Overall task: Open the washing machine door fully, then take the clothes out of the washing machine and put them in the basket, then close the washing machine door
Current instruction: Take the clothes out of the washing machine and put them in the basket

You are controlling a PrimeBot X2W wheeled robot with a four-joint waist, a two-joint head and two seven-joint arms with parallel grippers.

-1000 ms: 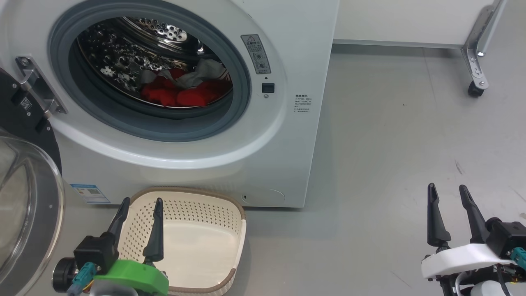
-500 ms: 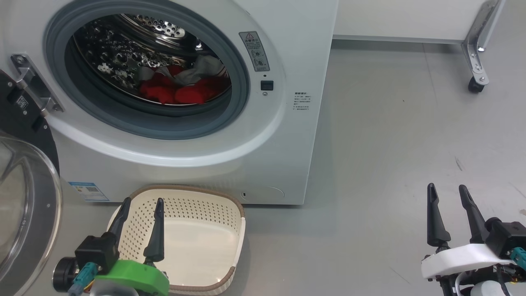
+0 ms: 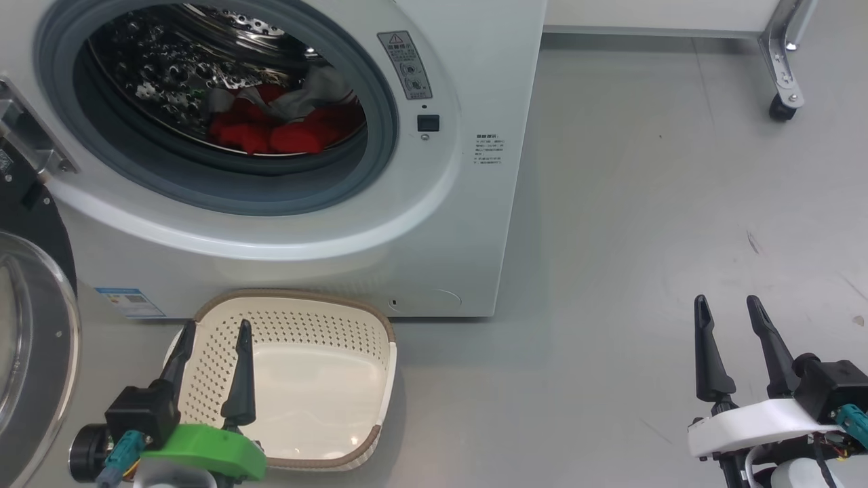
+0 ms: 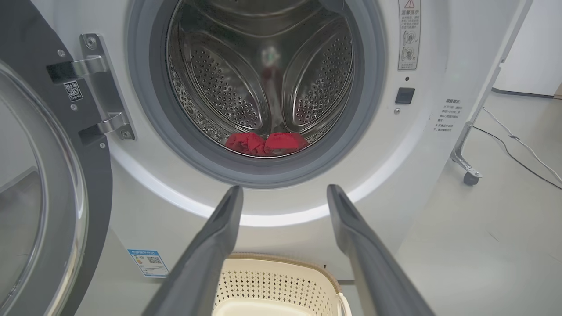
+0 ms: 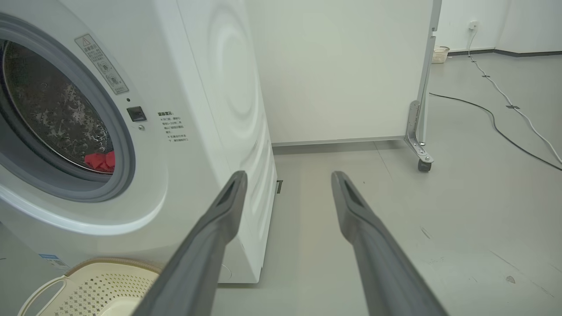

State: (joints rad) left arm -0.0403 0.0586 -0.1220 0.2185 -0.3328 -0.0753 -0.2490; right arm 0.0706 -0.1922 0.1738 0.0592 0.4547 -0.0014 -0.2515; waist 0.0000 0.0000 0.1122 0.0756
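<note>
Left gripper (image 3: 215, 327), right gripper (image 3: 726, 299): apart, empty. Clothes (image 3: 285, 135) deep inside washing machine (image 3: 434, 224); snag on seal (image 3: 224, 193) risked, basket (image 3: 298, 296) missed.

Grey floor (image 3: 644, 203), white panel (image 5: 342, 66) on a castor leg (image 3: 780, 64) (metal bracket), black cable (image 5: 495, 125) trailing behind

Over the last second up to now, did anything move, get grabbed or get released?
The head camera moved: the whole scene slid up and left in its view. Nothing was grasped or released. The left gripper and right gripper stay open and empty, the clothes lie in the washing machine, the washing machine door stands open, and the basket is empty.
</note>
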